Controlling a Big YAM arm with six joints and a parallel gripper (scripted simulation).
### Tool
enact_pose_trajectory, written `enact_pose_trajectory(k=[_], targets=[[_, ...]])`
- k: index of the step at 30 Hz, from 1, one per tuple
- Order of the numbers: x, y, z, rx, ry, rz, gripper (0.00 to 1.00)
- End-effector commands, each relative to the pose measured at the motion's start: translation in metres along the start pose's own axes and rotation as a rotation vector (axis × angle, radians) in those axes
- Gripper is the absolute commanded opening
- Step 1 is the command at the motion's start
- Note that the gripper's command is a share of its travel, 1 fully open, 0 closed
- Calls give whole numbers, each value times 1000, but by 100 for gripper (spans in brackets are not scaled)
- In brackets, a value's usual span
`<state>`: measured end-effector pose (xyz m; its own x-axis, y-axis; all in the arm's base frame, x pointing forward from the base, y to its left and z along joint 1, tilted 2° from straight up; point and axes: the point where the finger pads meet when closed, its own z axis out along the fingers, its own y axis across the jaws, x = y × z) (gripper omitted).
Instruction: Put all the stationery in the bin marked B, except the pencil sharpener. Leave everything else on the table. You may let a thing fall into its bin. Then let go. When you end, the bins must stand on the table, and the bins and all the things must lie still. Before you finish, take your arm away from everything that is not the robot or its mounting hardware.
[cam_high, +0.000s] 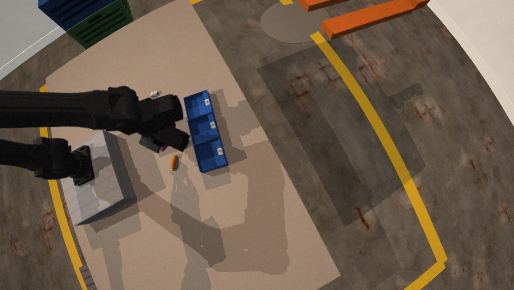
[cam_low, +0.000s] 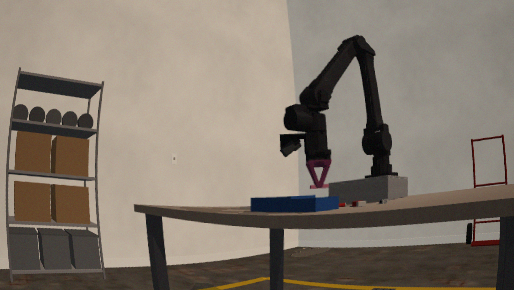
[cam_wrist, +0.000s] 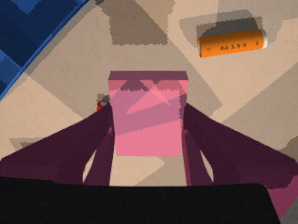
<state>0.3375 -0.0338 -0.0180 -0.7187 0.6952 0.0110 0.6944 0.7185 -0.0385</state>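
My gripper (cam_wrist: 148, 112) is shut on a pink eraser block (cam_wrist: 148, 115), with its purple fingers on both sides. In the exterior view the gripper (cam_low: 318, 179) holds the eraser (cam_low: 314, 186) a little above the table, just behind the blue bins (cam_low: 295, 203). From above, the gripper (cam_high: 165, 144) is beside the row of three blue bins (cam_high: 205, 131), on the arm's side. The bin labels are too small to read. An orange cylinder (cam_wrist: 230, 43) lies on the table near the gripper; it also shows from above (cam_high: 173, 162).
A small white thing (cam_high: 154, 93) lies on the table behind the arm. A small red thing (cam_wrist: 101, 104) lies under the left finger. The arm's grey base block (cam_high: 97, 175) stands at the table's left. The bins (cam_wrist: 40, 10) fill the wrist view's upper left.
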Motion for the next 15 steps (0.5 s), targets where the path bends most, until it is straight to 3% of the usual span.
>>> enact_pose_trajectory(k=[1, 4, 15], targets=[[-30, 32, -13, -31, -42, 3, 34], [-42, 44, -14, -25, -40, -170, 34], [-81, 85, -16, -12, -29, -430, 34]])
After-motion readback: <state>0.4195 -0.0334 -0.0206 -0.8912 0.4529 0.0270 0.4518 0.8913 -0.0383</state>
